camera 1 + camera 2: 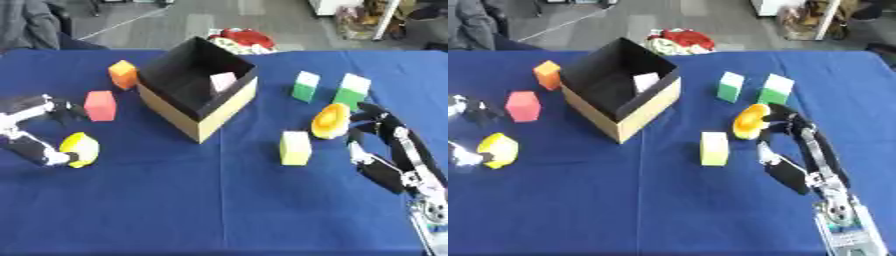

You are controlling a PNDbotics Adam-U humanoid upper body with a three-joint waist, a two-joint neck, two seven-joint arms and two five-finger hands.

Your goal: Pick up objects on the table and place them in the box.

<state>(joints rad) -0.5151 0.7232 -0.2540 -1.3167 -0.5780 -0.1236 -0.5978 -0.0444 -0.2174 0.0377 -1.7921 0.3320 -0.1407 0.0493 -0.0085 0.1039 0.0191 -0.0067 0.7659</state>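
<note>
**A:** Which step were you on, and what did you have?

**Me:** The picking stage, by my reading. My right hand (376,135) hung well above the near right of the blue-clothed bench (219,210), forearm running back to the corner, its fingers (366,116) curled above the yellow-orange rounded object (331,121); they had not closed round it. My left hand (39,150) sat at the near left edge, its thumb over the near side of a yellow rounded object (80,149), though the grip was unclear there.

**A:** And the rest?

**Me:** Just beside my right hand stood a yellow-green upright block (295,147). Further back, a red block (101,105) by my left hand, an orange block (123,74), and two green-and-white blocks (305,86) (353,91).

**A:** The box?

**Me:** The open cardboard box with a black lining (197,90) stood centre-far, a pale pink block (222,81) already inside. Next, I judged, called for closing, lifting, and carrying over its rim.
</note>
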